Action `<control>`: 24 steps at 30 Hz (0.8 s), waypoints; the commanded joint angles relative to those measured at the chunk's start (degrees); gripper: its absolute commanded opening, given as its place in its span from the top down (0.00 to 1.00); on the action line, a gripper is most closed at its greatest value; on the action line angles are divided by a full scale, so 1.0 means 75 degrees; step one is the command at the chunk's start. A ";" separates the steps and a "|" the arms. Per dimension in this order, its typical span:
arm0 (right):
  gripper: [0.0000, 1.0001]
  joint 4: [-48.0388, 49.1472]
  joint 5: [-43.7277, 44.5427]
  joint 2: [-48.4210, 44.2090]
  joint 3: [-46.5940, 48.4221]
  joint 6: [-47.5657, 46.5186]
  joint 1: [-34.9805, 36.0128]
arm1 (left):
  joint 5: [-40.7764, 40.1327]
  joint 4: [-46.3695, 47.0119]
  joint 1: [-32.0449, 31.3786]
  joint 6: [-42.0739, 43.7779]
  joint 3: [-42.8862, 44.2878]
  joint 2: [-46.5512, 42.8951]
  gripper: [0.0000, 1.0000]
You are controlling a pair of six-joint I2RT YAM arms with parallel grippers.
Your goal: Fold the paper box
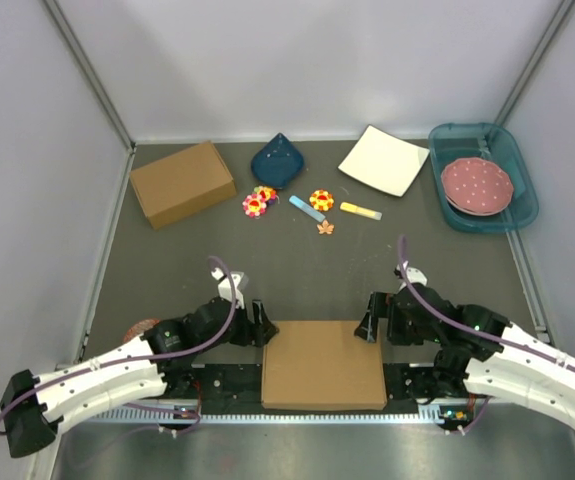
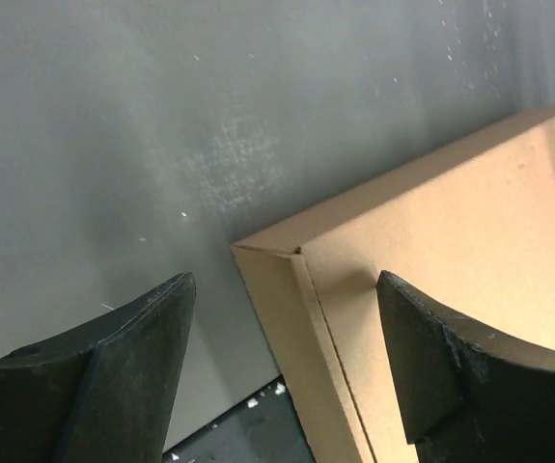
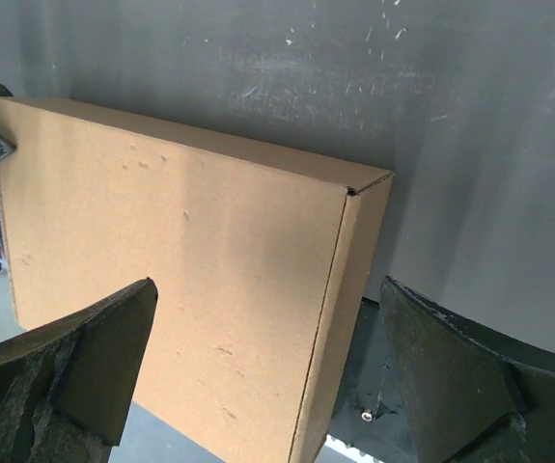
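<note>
Paper box (image 1: 324, 363) lies closed at bench (image 1: 297, 270) 6 o'clock. My left fingers (image 2: 132, 367) spread at its 9 o'clock corner, right fingers (image 3: 74, 367) spread at 3. I should close both grippers on the box's edges.

Pale grey walls (image 1: 307, 60) are enclosing a dark grey table (image 1: 297, 275) on three sides, with metal struts (image 1: 90, 75) running up the back corners. Soft, even light is falling across its scuffed surface.

The paper box (image 1: 323, 364) was plain brown, unprinted. My fingers (image 2: 113, 386) were black, the table (image 1: 297, 280) under me dark grey. The plate (image 1: 476, 184) was pink with white dots, and the tray (image 1: 497, 140) was translucent teal.
</note>
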 commanded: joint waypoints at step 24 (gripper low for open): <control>0.70 0.4066 0.0281 0.0836 -0.1537 -0.0717 -0.0631 | -0.0238 0.3687 0.0259 0.0568 -0.0158 0.1227 0.71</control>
